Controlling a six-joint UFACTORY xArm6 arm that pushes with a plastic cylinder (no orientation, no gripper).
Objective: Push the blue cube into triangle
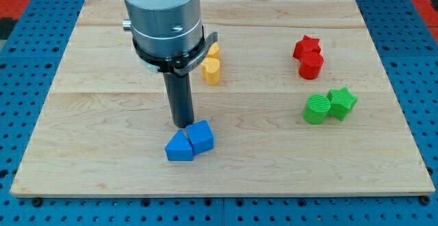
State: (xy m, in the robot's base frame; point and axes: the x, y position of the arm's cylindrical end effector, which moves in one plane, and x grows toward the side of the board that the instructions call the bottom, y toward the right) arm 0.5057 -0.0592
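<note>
A blue cube (201,136) sits low in the middle of the wooden board (102,137). A blue triangle block (179,147) touches it on its lower left. My tip (183,124) stands just above and to the left of the cube, at its upper left corner, touching or nearly touching it. The rod hangs from the large grey arm end at the view's top.
Two yellow blocks (211,68) stand right of the rod, partly hidden by the arm. A red star (307,46) and red cylinder (311,65) touch at the upper right. A green cylinder (316,109) and green star (341,103) touch below them.
</note>
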